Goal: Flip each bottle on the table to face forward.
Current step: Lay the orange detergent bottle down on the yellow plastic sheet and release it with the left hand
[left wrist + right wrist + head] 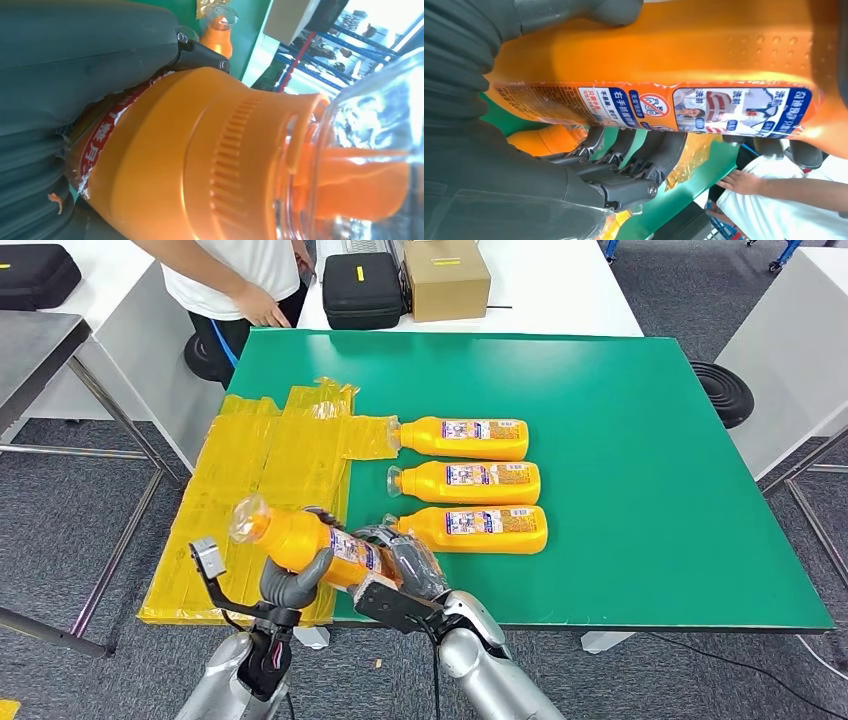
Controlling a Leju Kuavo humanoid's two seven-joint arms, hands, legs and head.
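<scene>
Both hands hold one orange bottle [300, 535] above the table's front left edge, its clear cap [248, 518] pointing left. My left hand [293, 585] grips it from below near the neck, and my right hand [400, 560] wraps around its base end. In the left wrist view the bottle [200, 165] looms close against my left hand [60, 75]. The right wrist view shows its label [704, 107] with my right hand's fingers [624, 165] curled under it. Three more orange bottles [465, 438] [470, 483] [475, 529] lie in a column on the green table [650, 440], labels up and caps to the left.
Crinkled yellow sheeting [260, 480] covers the table's left side. A person [230, 270] stands at the far left corner with a hand [262, 310] near the table edge. Behind, a black case [362, 288] and a cardboard box [445, 278] sit on a white table.
</scene>
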